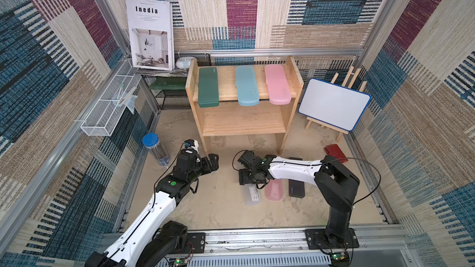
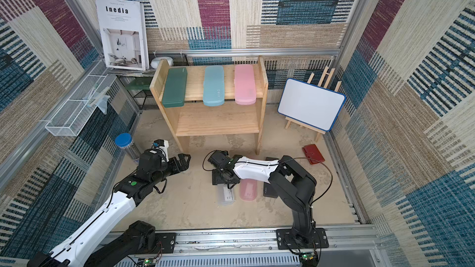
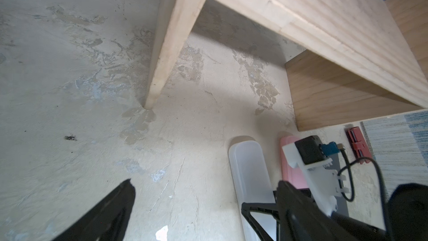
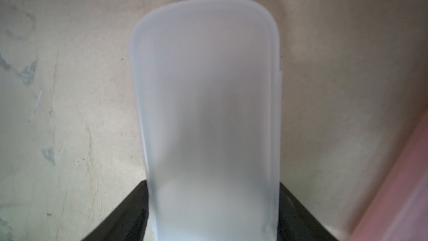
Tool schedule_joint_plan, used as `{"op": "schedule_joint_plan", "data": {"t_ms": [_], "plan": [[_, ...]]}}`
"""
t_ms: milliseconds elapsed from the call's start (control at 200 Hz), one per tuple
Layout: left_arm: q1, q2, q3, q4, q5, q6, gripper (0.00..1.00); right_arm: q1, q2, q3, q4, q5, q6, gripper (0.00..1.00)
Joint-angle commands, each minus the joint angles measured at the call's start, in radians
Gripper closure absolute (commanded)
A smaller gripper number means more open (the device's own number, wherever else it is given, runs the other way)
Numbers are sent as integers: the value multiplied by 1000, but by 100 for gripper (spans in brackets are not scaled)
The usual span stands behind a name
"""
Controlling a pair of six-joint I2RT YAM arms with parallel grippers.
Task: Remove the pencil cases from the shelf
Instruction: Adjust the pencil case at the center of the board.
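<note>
The wooden shelf [image 1: 241,122] stands at the back, seen in both top views. Three pencil cases lie on its top board: dark green [image 1: 208,87], light blue [image 1: 246,86] and pink [image 1: 277,84]. On the floor in front lie a frosted clear case [image 1: 252,196], a pink one [image 1: 274,190] and a black one [image 1: 296,188]. My right gripper [image 4: 213,205] is shut on the frosted clear case [image 4: 206,89], a finger against each long side. My left gripper [image 3: 206,188] hangs open over bare floor beside the shelf's left leg, holding nothing.
A whiteboard on an easel [image 1: 334,104] and a red wallet [image 1: 335,153] sit to the right. A blue-lidded jar [image 1: 155,150] stands near the left arm. A white wire basket [image 1: 110,109], a book [image 1: 151,34] and a black mesh rack [image 1: 174,96] fill the back left.
</note>
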Motion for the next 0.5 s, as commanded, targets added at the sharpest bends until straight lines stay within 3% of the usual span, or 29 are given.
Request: {"op": "schedule_joint_plan", "data": {"t_ms": [0,85,180,426,496], "plan": [[2,23,7,51,42,-5,1,-6,24,-3,-102,39,101,26],[2,44,16,56,57,-5,1,-8,36,20,-120,49,94,18],[1,62,22,60,64,-3,1,-2,4,38,-122,90,69,0],[2,60,42,67,64,-6,1,12,-202,-12,-195,235,28,0],[2,64,56,66,65,-4,1,11,-266,-75,-200,262,59,14]]}}
